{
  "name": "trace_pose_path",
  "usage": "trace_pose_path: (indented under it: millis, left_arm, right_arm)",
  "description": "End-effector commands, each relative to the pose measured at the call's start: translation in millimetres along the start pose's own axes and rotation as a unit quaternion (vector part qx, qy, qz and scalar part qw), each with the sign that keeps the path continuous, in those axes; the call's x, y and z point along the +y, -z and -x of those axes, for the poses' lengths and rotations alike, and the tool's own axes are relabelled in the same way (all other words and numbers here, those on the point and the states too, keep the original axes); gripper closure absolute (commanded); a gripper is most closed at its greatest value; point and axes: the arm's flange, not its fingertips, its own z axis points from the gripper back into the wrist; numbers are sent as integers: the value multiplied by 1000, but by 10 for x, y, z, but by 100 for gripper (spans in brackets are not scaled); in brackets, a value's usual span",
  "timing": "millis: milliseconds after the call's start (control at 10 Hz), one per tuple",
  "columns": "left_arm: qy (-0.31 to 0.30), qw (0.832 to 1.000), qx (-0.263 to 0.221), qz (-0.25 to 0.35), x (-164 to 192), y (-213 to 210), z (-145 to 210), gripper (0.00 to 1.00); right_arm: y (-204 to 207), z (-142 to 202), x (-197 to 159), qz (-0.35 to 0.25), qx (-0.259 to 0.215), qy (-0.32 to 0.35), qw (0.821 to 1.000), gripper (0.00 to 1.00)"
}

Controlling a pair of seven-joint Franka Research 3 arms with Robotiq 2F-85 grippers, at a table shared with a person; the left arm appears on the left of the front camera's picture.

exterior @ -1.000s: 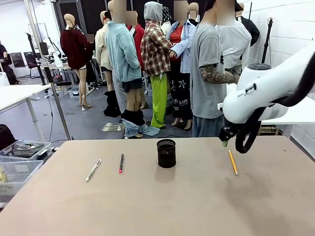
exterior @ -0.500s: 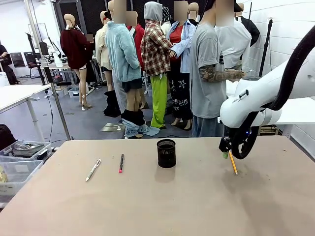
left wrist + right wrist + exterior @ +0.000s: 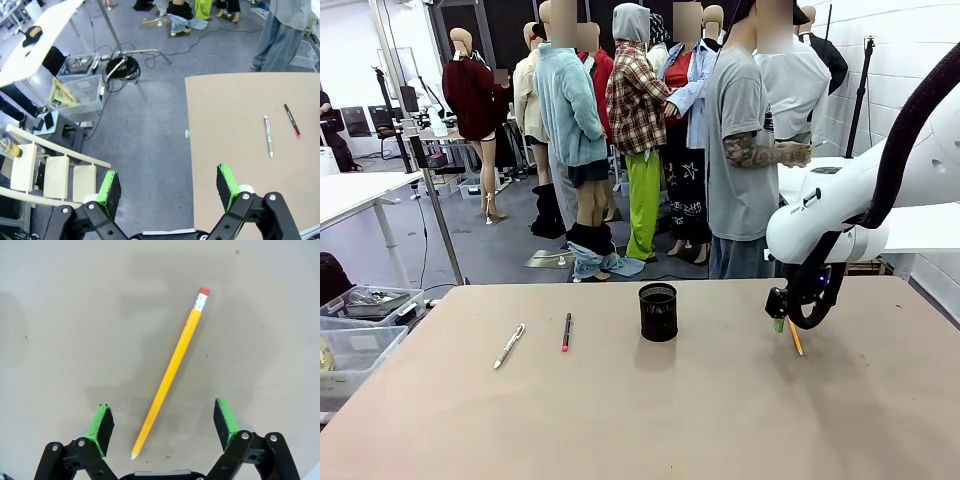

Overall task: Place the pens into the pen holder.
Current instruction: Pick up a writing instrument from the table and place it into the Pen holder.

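The black mesh pen holder (image 3: 658,312) stands at the table's middle back. Left of it lie a white-silver pen (image 3: 509,345) and a black pen with one pink end (image 3: 566,332); both also show in the left wrist view, the white-silver pen (image 3: 268,143) and the black pen (image 3: 292,120). An orange-yellow pencil (image 3: 794,335) lies at the right. My right gripper (image 3: 779,322) hangs open just above it; in the right wrist view the pencil (image 3: 172,367) runs slantwise between the open green pads, gripper (image 3: 163,425). My left gripper (image 3: 169,187) is open, high over the table's left edge and the floor.
A person in a grey shirt (image 3: 743,150) stands at the far side of the table. Clear plastic bins (image 3: 360,325) sit on the floor off the table's left side. A white chair (image 3: 47,172) and cables (image 3: 122,67) lie below the left arm.
My right arm has come down toward the table, bringing its open gripper low over the pencil. The pens and holder have not moved.
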Motion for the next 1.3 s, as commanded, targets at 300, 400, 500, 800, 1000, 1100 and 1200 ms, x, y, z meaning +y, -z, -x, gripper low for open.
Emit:
trace_pose_path:
  millis: [300, 400, 500, 800, 1000, 1100, 1200]
  left_arm:
    - [0, 1000, -6, -3, 5, 10, -19, 0]
    - [0, 1000, -6, -3, 5, 10, -19, 0]
    - [0, 1000, -6, -3, 5, 10, -19, 0]
    - [0, 1000, -6, -3, 5, 10, -19, 0]
    - [0, 1000, -6, -3, 5, 10, -19, 0]
    - [0, 1000, -6, -3, 5, 10, -19, 0]
    - [0, 1000, -6, -3, 5, 10, -19, 0]
  right_arm:
    - [82, -140, 134, 47, 30, 2, 998, 10]
    - [82, -140, 141, 51, 28, 7, 998, 30]
    - [81, -134, 142, 53, 32, 11, 998, 49]
    - [90, -124, 183, 62, 44, 20, 997, 100]
    - [112, -102, 222, 68, 49, 26, 996, 100]
    - [122, -73, 230, 69, 55, 40, 995, 100]
    - [136, -37, 229, 60, 64, 50, 995, 100]
